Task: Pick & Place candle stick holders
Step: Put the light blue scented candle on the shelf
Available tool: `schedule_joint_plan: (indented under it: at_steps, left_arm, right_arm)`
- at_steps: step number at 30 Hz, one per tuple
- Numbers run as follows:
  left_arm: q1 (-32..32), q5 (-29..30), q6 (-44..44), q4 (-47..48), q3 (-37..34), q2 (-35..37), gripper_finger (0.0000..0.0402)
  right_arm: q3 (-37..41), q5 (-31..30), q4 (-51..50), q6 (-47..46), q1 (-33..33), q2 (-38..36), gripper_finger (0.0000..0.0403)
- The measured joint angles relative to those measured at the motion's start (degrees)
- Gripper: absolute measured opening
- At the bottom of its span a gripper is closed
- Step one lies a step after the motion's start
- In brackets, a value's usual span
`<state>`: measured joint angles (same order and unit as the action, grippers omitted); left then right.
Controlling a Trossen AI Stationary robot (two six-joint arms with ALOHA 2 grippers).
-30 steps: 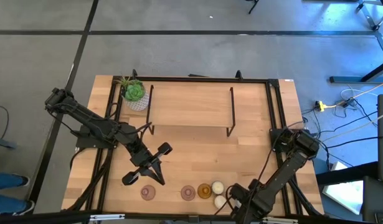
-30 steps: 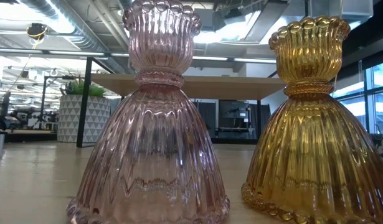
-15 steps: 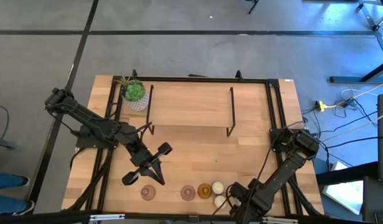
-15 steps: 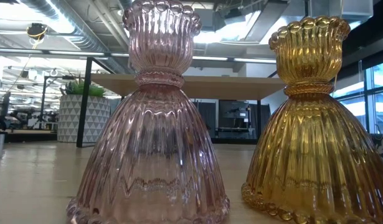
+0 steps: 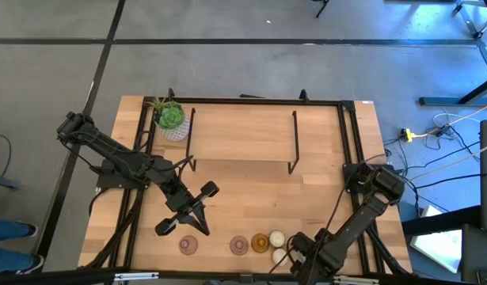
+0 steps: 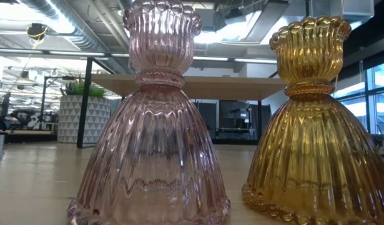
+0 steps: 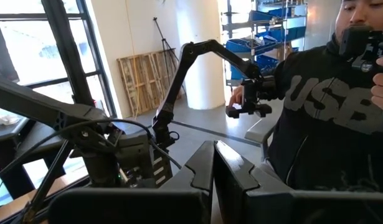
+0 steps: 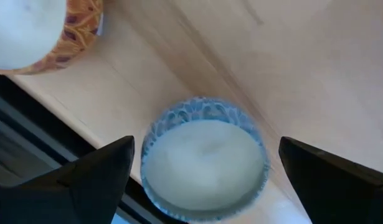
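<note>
Along the table's near edge stand two pink glass holders (image 5: 188, 245) (image 5: 239, 245), an amber one (image 5: 260, 242) and two cream-white votives (image 5: 276, 238) (image 5: 279, 256), each on its base. The low view shows one pink holder (image 6: 151, 119) and the amber one (image 6: 313, 119) close up. My right gripper (image 8: 203, 186) is open, pointing down over a white votive with a blue-patterned rim (image 8: 203, 162), one finger on each side and apart from it. An orange-patterned votive (image 8: 35, 31) stands beside it. My left gripper (image 5: 197, 224) is shut and empty, above the table behind the left pink holder.
A green plant in a white pot (image 5: 171, 120) stands at the far left. Thin black upright bars (image 5: 294, 142) hold a raised wooden shelf (image 6: 198, 86) at the table's back. A black frame rail (image 8: 29, 130) runs along the near edge. A person (image 7: 328, 112) stands at the near side of the table.
</note>
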<state>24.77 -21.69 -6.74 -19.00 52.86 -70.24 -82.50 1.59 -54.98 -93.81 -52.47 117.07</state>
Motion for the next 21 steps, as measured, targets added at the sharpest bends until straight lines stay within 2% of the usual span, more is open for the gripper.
schedule_joint_plan:
  at_steps: [9,21]
  left_arm:
    - [-0.01,0.04,0.00,0.00,0.00,0.00,0.0004]
    - [0.00,0.09,0.00,0.00,0.00,-0.02,0.0004]
  right_arm:
    - [0.02,0.34,7.17,1.72,-0.11,1.62,0.0400]
    - [0.02,0.48,2.41,0.54,-0.11,1.62,0.0398]
